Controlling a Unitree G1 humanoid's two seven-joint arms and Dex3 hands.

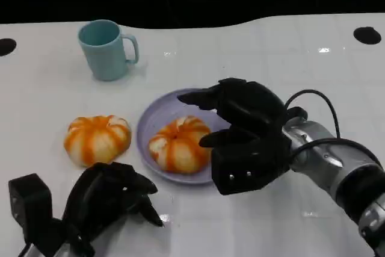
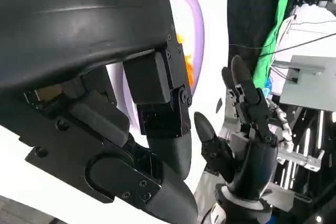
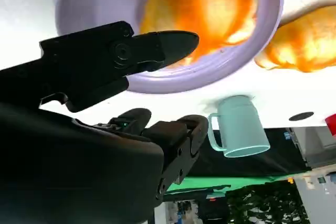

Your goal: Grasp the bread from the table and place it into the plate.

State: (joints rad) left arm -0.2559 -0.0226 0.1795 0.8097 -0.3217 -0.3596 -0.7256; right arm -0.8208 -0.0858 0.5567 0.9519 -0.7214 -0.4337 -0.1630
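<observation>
Bread on table [image 1: 97, 139]: left of plate [image 1: 150, 118], just beside its rim. Judged light, soft, crushable; a broad grasp over the domed top and sides should suit.

Count: 2 breads, 1 plate, 1 mug [image 1: 107, 49]. The second bread [image 1: 179, 143] already lies in the plate.

Right hand [image 1: 243, 130]: fingers apart, holding nothing, above plate's right side. Left hand [image 1: 105, 200]: fingers curled, holding nothing, near of the table bread.

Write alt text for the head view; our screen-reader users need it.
The right hand, open, hovers at the edge of a purple plate holding one bread. A second bread lies left of the plate, a cup behind, the left hand near.
</observation>
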